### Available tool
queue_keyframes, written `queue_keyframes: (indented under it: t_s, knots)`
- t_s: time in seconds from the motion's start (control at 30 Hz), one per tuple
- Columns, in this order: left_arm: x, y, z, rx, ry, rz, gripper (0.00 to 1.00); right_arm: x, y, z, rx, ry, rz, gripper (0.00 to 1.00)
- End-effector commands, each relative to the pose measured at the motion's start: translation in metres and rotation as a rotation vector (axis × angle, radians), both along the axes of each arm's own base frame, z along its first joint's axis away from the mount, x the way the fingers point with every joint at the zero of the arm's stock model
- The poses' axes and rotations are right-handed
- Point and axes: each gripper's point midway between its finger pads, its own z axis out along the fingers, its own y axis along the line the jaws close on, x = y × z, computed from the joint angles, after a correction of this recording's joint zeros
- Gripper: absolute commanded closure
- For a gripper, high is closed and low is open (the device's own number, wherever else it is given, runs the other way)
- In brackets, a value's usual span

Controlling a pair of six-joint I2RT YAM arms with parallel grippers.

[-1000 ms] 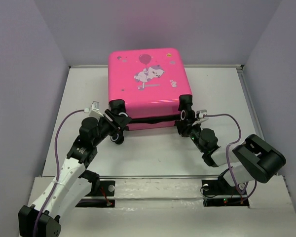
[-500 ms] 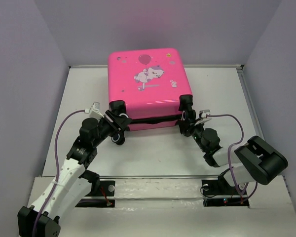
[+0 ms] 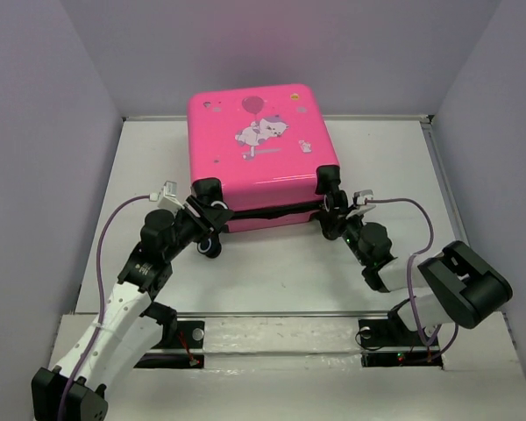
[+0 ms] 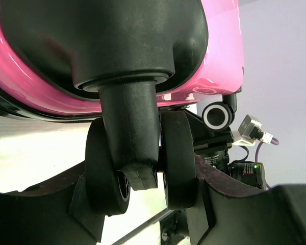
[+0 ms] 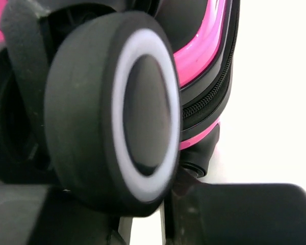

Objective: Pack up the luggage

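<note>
The bright pink luggage [image 3: 259, 153] lies flat and closed at the back of the table, its cartoon print facing up and its caster wheels at the near edge. My left gripper [image 3: 212, 232] is shut on the near-left caster wheel [image 4: 137, 163]. Its fingers [image 4: 214, 199] press the twin black wheels from both sides. My right gripper [image 3: 335, 215] is at the near-right caster [image 5: 127, 112], a black wheel with a white ring. That wheel fills the right wrist view and hides the tips. The jaws stand close together with only a thin slit between them.
The white table [image 3: 272, 272] is walled by grey panels on the left, right and back. The black zipper seam [image 5: 209, 97] runs along the luggage side. The right arm's wrist and cable [image 4: 250, 127] show beyond the left caster.
The luggage has shifted slightly left and away. My right gripper has moved forward with it against the near-right caster. My left gripper has kept its hold.
</note>
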Motion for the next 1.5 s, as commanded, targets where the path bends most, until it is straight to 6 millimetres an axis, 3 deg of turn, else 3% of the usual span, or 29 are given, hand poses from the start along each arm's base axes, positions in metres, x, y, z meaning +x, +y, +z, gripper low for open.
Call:
queue_keyframes:
  t_s: [0.0, 0.1, 0.43, 0.57, 0.6, 0.67, 0.7, 0.73, 0.77, 0.8, 0.97, 1.1, 1.13, 1.23, 1.33, 1.47]
  knots:
    - [-0.010, -0.005, 0.127, -0.127, -0.444, -0.054, 0.94, 0.020, 0.015, 0.075, 0.121, -0.209, 0.036, 0.83]
    - [-0.008, -0.005, 0.125, -0.124, -0.439, -0.053, 0.94, 0.016, 0.021, 0.081, 0.146, -0.215, 0.072, 0.93]
    - [-0.004, -0.008, 0.124, -0.146, -0.433, -0.056, 0.94, -0.006, 0.037, 0.081, 0.244, -0.188, 0.202, 0.93]
    - [-0.004, -0.019, 0.129, -0.188, -0.434, -0.094, 0.94, -0.025, 0.067, 0.074, 0.298, -0.147, 0.288, 0.93]
    - [-0.003, -0.023, 0.132, -0.202, -0.443, -0.106, 0.94, -0.042, 0.093, 0.071, 0.294, -0.132, 0.349, 0.93]
    - [-0.006, -0.035, 0.138, -0.226, -0.441, -0.142, 0.94, -0.049, 0.116, 0.061, 0.250, -0.106, 0.347, 0.93]
    - [-0.004, -0.040, 0.145, -0.235, -0.450, -0.152, 0.94, -0.068, 0.141, 0.061, 0.248, -0.096, 0.410, 0.93]
    - [-0.008, -0.043, 0.153, -0.246, -0.469, -0.161, 0.94, -0.062, 0.143, 0.061, 0.242, -0.105, 0.393, 0.93]
    - [-0.007, -0.051, 0.153, -0.246, -0.460, -0.175, 0.94, -0.072, 0.163, 0.057, 0.234, -0.094, 0.413, 0.93]
    - [-0.008, -0.053, 0.166, -0.259, -0.484, -0.178, 0.94, -0.075, 0.170, 0.054, 0.231, -0.088, 0.416, 0.93]
    - [-0.009, -0.063, 0.184, -0.317, -0.502, -0.213, 0.94, -0.097, 0.215, 0.045, 0.225, -0.038, 0.538, 0.93]
    - [-0.016, -0.078, 0.199, -0.366, -0.508, -0.275, 0.94, -0.115, 0.261, 0.054, 0.254, -0.040, 0.656, 0.93]
    - [-0.018, -0.078, 0.208, -0.382, -0.525, -0.282, 0.94, -0.128, 0.283, 0.059, 0.280, -0.038, 0.724, 0.93]
    - [-0.026, -0.078, 0.225, -0.436, -0.536, -0.307, 0.94, -0.152, 0.318, 0.075, 0.357, -0.037, 0.865, 0.93]
    - [-0.035, -0.074, 0.239, -0.475, -0.562, -0.315, 0.94, -0.167, 0.344, 0.093, 0.468, -0.019, 0.976, 0.93]
    - [-0.045, -0.065, 0.243, -0.534, -0.563, -0.298, 0.94, -0.159, 0.355, 0.107, 0.563, -0.013, 0.963, 0.93]
